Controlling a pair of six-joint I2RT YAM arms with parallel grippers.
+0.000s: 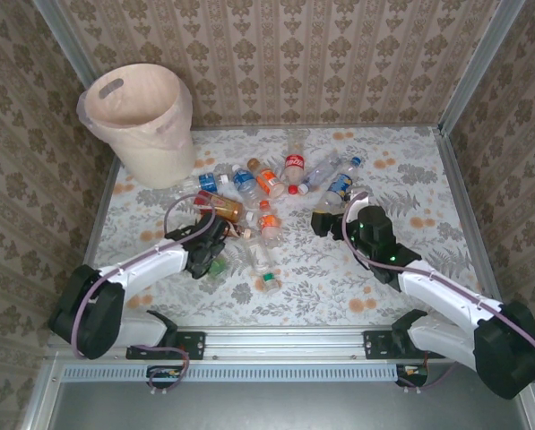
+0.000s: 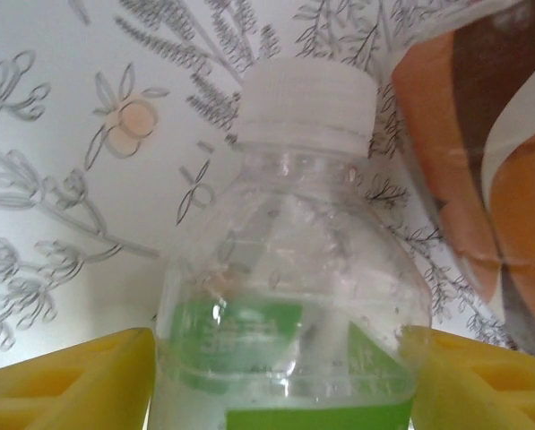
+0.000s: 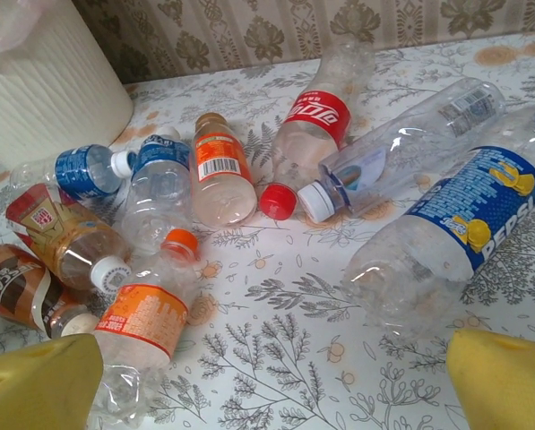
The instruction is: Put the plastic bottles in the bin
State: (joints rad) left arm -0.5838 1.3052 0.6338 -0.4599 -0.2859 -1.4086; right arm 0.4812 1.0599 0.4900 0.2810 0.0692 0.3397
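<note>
Grasp step: left tool straddles the green-label bottle, clamped or not I cannot tell. The right tool gapes. Next, probably: firm grip, lift to bin.

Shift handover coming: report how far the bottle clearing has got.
Done: no bottle shows inside the round cream plastic bin. In hand: the left gripper straddles a green-labelled clear plastic bottle, grip unconfirmed. Left: the other bottles scattered on the floral table, right gripper open above them.

Bin: cream. Counter: white, grey fern print, orange blossoms. Bottle: green label, white cap. Left pincer: yellow. Walls: beige damask pattern.
</note>
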